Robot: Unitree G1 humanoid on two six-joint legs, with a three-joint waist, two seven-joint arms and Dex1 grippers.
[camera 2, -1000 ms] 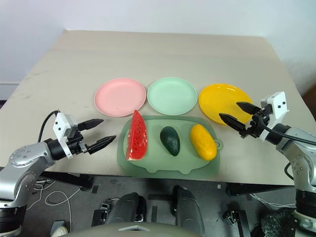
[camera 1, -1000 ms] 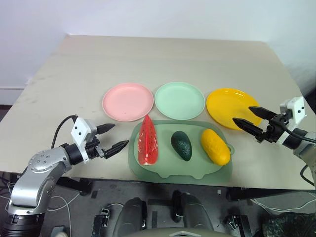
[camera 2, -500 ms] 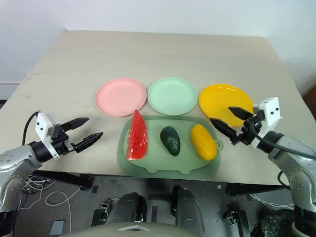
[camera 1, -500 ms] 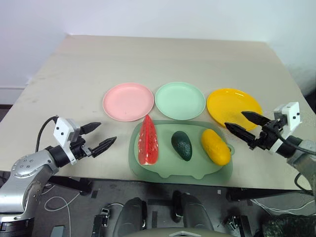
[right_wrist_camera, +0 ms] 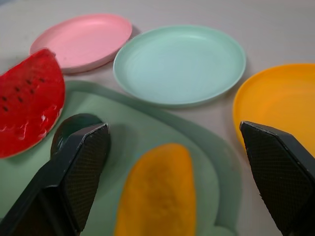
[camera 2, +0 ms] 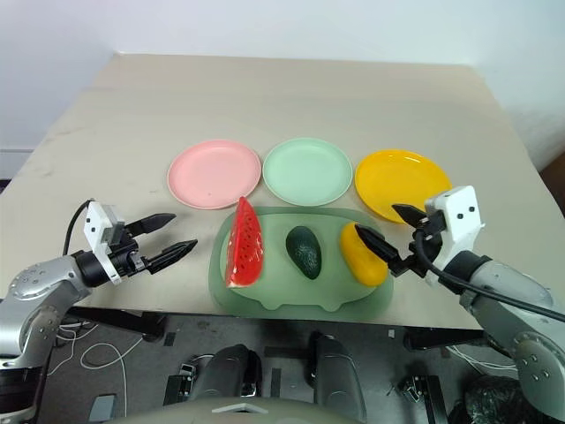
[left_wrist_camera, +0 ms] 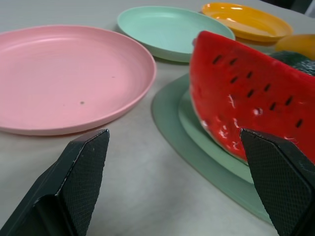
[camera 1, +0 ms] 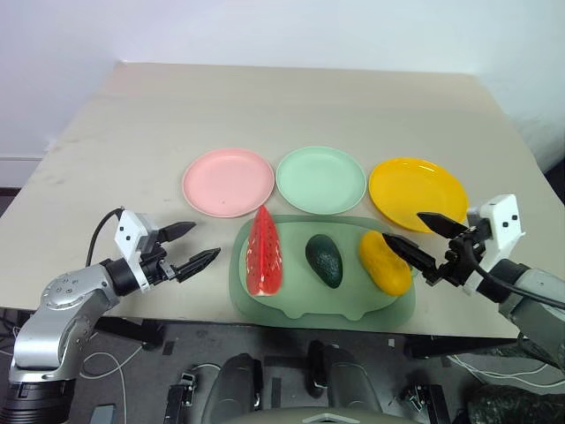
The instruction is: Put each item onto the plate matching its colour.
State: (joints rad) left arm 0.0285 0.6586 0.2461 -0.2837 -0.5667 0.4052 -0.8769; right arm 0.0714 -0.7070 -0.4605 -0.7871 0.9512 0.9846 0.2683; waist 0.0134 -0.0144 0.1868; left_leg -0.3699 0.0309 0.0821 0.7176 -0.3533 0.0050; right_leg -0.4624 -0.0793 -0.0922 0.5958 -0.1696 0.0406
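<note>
I have both pincers spread and empty. My right pincer (camera 1: 422, 242) flanks the yellow fruit (camera 1: 385, 261), lined up for the yellow plate (camera 1: 417, 188) just behind; my left pincer (camera 1: 196, 246) waits by the watermelon slice (camera 1: 263, 251) on the mat (camera 1: 291, 299).

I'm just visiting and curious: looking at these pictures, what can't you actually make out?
- Avocado: in the right wrist view, a gripper finger hides part of it.
- Yellow fruit: in the right eye view, the right gripper covers its outer side.
- Watermelon slice: cut off by the left wrist view's edge.
- Yellow plate: cut off by the right wrist view's edge.
</note>
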